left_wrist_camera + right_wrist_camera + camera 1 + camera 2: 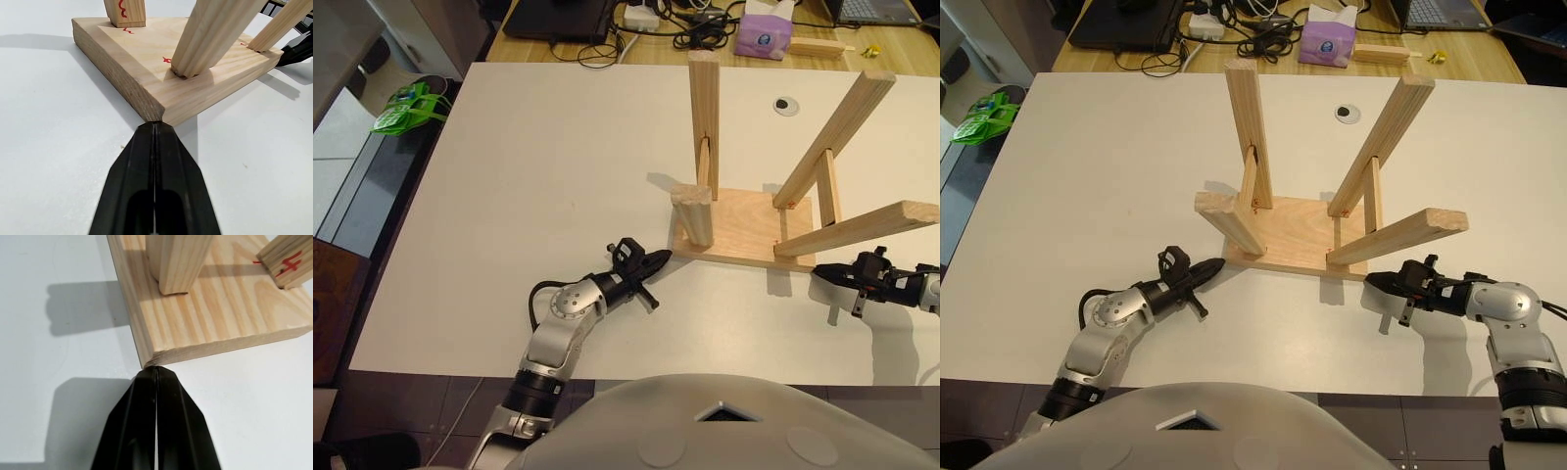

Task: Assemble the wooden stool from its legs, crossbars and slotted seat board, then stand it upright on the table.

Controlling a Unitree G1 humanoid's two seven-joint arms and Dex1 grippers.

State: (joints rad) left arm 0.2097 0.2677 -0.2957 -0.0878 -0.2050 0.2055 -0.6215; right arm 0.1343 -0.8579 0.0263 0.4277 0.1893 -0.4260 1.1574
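The wooden stool lies upside down on the white table, its seat board [744, 227] flat and its legs [704, 108] pointing up and outward, joined by thin crossbars [828, 188]. My left gripper [666, 257] is shut, with its tip touching the board's near left corner [155, 116]. Shut as well, my right gripper [817, 273] has its tip at the board's near right corner [149, 361]. Neither holds anything. Red marks show at the leg sockets [167, 59].
A small black-and-white disc [786, 105] lies on the table beyond the stool. A wooden desk behind holds cables, a purple tissue box [764, 31], a loose wooden piece [818, 46] and laptops. A green object [409, 106] sits off the table's left edge.
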